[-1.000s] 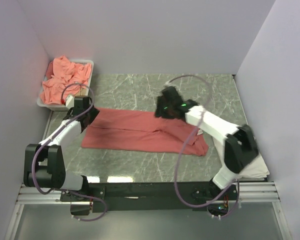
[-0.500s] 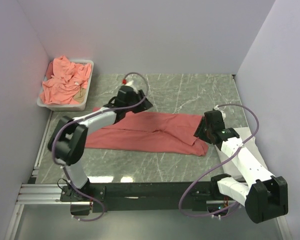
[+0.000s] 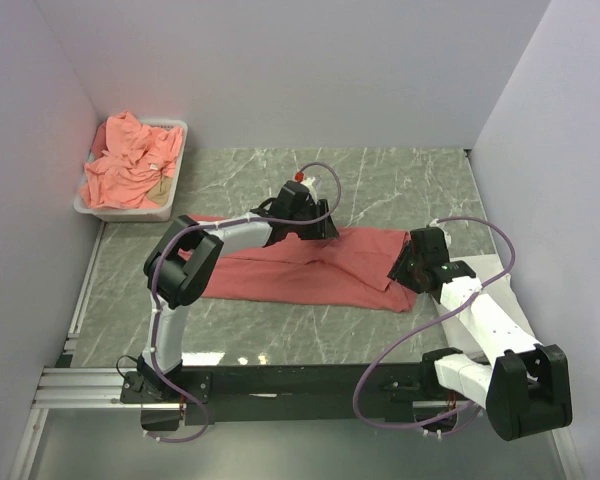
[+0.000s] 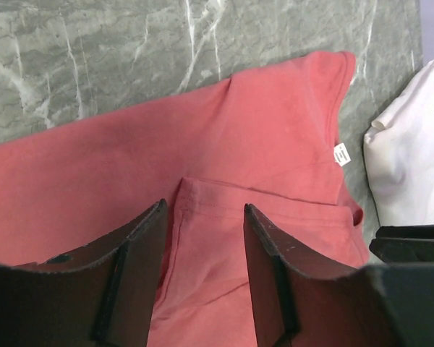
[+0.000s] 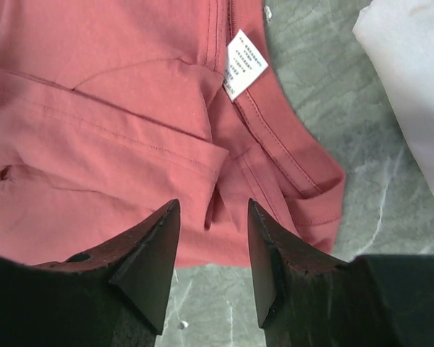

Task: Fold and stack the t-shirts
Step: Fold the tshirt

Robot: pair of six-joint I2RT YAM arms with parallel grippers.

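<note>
- While lying folded lengthwise on the marble table (image 3: 380,185), the coral-red t-shirt (image 3: 280,275) is awaiting its crosswise folds.
- Left gripper (image 4: 202,242) is hovering over its middle, jaws spread, gripping nothing.
- Right gripper (image 5: 211,249) is hanging near the neck label (image 5: 244,63), jaws apart, empty.
- White folded garment (image 4: 409,155) is sitting just beside; crumpled shirts (image 3: 130,165) are filling the tray (image 3: 105,210), unfolded.
</note>
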